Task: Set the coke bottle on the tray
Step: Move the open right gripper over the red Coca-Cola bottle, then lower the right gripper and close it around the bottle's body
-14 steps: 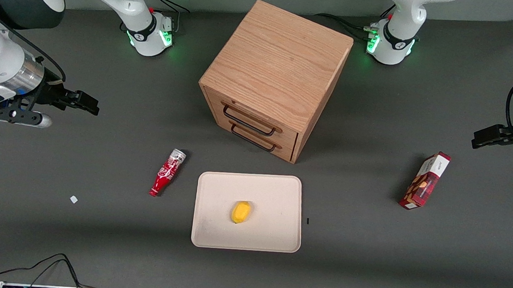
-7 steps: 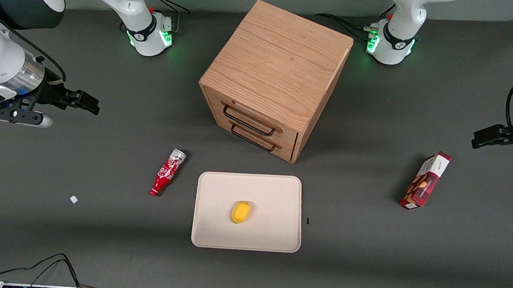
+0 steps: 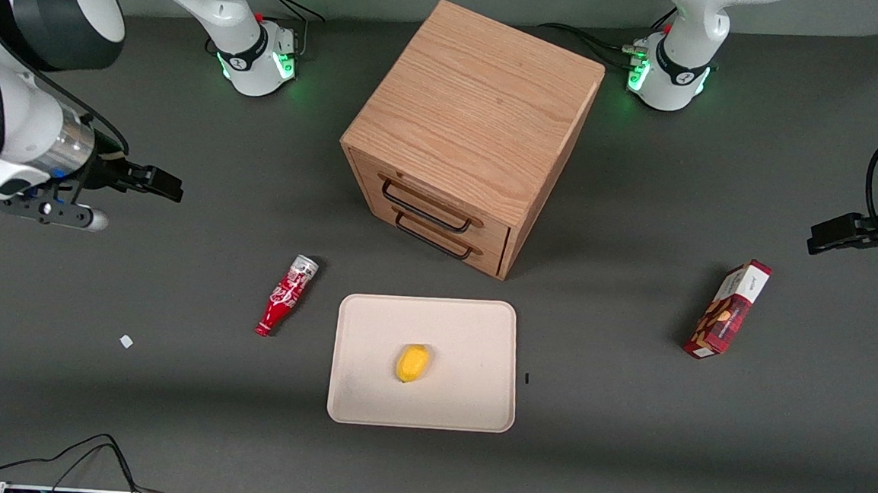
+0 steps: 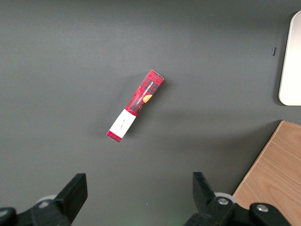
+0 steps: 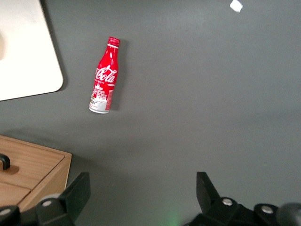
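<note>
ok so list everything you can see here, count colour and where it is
coke bottle: 1, red with white lettering and silvery base, lying on the table beside the tray, toward the working arm's end
tray: 1, cream-beige, on the table in front of the drawer cabinet
lemon: 1, yellow, on the tray
drawer cabinet: 1, light wood with two dark handles, mid-table
snack box: 1, red, lying toward the parked arm's end
paper scrap: 1, white, on the table nearer the front camera than the gripper
table: 1, dark grey
gripper: 1, black, open, above the table at the working arm's end, apart from the bottle
</note>
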Robot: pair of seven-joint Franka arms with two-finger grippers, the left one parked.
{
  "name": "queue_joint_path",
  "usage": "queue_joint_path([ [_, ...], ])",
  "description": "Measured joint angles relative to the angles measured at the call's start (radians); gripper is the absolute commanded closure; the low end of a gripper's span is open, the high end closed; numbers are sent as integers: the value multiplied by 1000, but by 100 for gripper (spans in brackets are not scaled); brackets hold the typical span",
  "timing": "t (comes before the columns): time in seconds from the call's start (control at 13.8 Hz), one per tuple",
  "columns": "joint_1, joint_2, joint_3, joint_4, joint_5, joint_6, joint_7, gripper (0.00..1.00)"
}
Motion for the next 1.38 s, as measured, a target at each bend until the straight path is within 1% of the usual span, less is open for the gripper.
queue_joint_path([
  [0.15, 13, 56, 16, -1, 2, 45, 133, 0],
  [0.44, 26, 185, 75, -13, 2, 221, 332, 0],
  [0.65, 29, 250, 94, -73, 2, 391, 410, 0],
  [0.95, 33, 291, 95, -155, 1, 562, 468, 0],
  [1.24, 57, 353, 95, -187, -43, 690, 560, 0],
  [1.38, 61, 395, 95, -187, -50, 732, 568, 0],
])
